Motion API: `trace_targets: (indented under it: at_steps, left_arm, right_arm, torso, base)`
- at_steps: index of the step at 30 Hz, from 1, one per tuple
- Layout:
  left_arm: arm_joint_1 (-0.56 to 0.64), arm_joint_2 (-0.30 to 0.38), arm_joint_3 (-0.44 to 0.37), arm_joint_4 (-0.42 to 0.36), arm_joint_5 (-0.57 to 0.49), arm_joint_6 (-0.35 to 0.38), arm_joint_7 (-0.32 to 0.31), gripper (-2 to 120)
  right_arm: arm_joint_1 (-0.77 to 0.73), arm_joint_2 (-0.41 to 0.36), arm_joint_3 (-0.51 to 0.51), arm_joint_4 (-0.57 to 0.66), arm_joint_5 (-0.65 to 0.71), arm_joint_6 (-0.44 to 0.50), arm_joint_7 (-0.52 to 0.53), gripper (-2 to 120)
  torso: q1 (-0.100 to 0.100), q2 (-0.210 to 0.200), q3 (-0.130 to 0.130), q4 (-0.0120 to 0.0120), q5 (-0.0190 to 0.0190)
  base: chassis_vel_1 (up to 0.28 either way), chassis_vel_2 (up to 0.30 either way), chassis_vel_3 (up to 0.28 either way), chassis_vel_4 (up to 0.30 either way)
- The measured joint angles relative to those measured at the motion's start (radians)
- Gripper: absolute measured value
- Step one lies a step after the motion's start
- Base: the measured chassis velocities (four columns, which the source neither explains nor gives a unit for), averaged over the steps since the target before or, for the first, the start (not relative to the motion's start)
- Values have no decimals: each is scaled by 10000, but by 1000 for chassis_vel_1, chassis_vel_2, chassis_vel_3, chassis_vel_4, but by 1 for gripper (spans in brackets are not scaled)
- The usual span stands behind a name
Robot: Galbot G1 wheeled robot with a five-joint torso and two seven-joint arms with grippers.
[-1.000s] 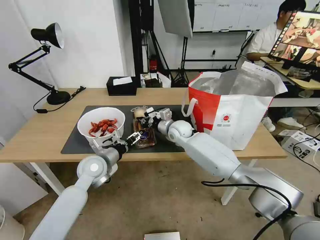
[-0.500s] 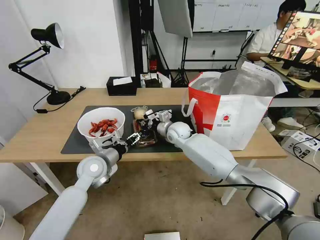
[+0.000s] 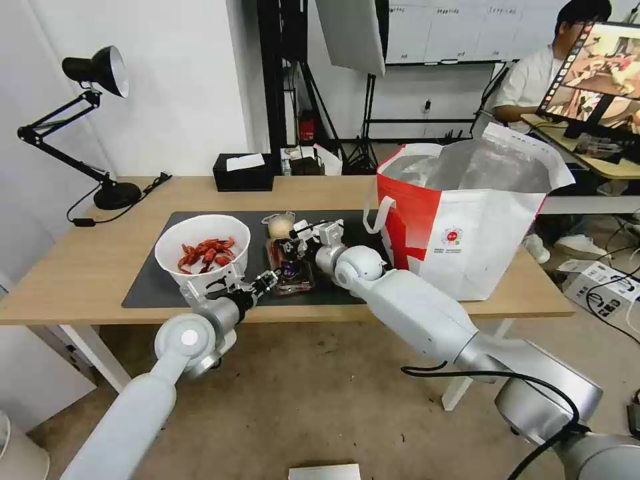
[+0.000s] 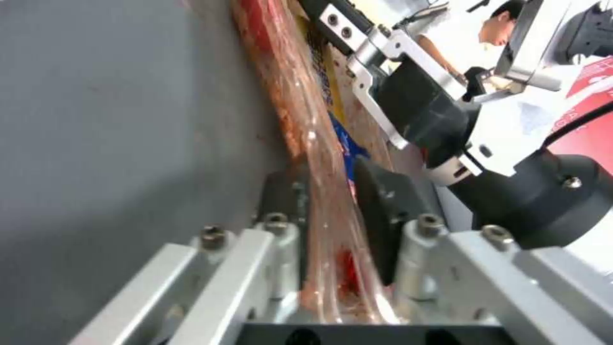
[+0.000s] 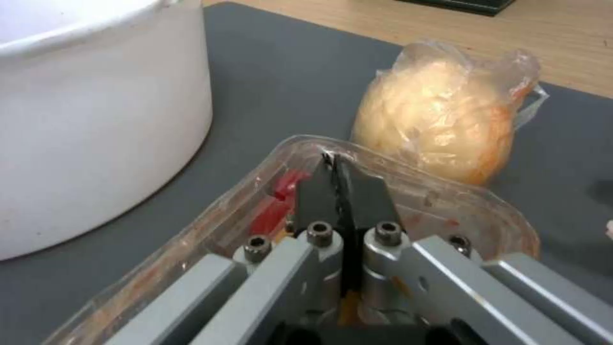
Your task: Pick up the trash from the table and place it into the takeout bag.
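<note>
While both arms reach over the dark mat (image 3: 167,280), your left gripper (image 4: 332,201) pinches the near edge of the clear plastic tray (image 3: 292,277), and your right gripper (image 5: 338,191), fingers pressed together, sits just inside its far rim beside the wrapped beige ball (image 5: 440,129).

- Both arms are smooth silver-grey tubes with rounded, ball-like joints; the left arm's joint carries a flat white round cap.
- A black cable loops out along the right arm near its thick lower joint.
- The left pincer (image 4: 332,211) has dark matte finger pads on bright aluminium links held by hex-socket screws.
- The right pincer (image 5: 338,179) has the same build: grey metal linkages, round screw heads, thin dark pads.
- The right pincer's wrist block, seen from the left wrist, is black with white brackets and small bolts.
</note>
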Motion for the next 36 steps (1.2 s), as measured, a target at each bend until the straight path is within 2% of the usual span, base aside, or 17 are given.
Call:
trace_targets:
  at_steps: [1,4,11,18,20,22,26,27,30,31,33,34,36]
  left_arm:
    - [0,0,0,0,0,0,0,15]
    - [15,-5,14,-12,10,-7,-1,1]
    - [90,-6,15,-59,20,-34,4,0]
    - [169,0,-23,-237,18,-138,19,0]
    - [223,27,-92,-388,-14,-192,33,0]
    - [231,31,-104,-417,-23,-201,34,0]
    - [244,47,-131,-694,-67,-250,41,0]
    - [244,47,-131,-694,-67,-250,41,0]
    - [239,48,-130,-960,-95,-315,41,0]
    - [239,48,-130,-960,-95,-315,41,0]
    - [220,70,-131,-1145,-118,-387,36,0]
    - [220,70,-131,-1145,-118,-387,36,0]
    - [177,131,-160,-1284,-137,-466,23,0]
  right_arm:
    - [0,0,0,0,0,0,0,0]
    - [-46,-25,57,79,11,-7,22,0]
    - [-176,-93,222,258,45,-19,99,0]
    - [-683,-569,773,1646,331,396,772,0]
    - [-1153,-1018,1103,2983,361,987,1688,0]
    - [-1283,-1147,1184,3300,368,1104,1878,2]
    - [-2437,-2093,1733,5323,158,1870,2858,22]
    - [-2437,-2093,1733,5323,158,1870,2858,22]
    - [-3769,-2850,2378,6740,-258,2056,3304,37]
    - [-3769,-2850,2378,6740,-258,2056,3304,37]
    - [-4994,-3384,3007,7592,-613,2169,3357,47]
    - [-4994,-3384,3007,7592,-613,2169,3357,47]
    - [-6250,-3795,3796,8358,-919,2208,3333,57]
  torso:
    - [0,0,0,0,0]
    - [0,0,0,-1,0]
    - [0,0,1,0,0]
    - [1,-1,2,0,0]
    - [0,-1,0,0,1]
    - [0,0,0,0,0]
    - [1,0,0,0,1]
    - [1,0,0,0,1]
    - [0,0,0,0,2]
    - [0,0,0,0,2]
    - [0,0,0,-4,4]
    - [0,0,0,-4,4]
    - [-1,0,0,-4,1]
  base:
    - [0,0,0,0]
    - [0,0,0,0]
    - [0,0,0,0]
    - [0,0,0,0]
    - [0,0,0,0]
    - [0,0,0,0]
    - [0,0,0,0]
    - [0,0,0,0]
    - [0,0,0,0]
    - [0,0,0,0]
    - [0,0,0,0]
    - [0,0,0,0]
    - [0,0,0,0]
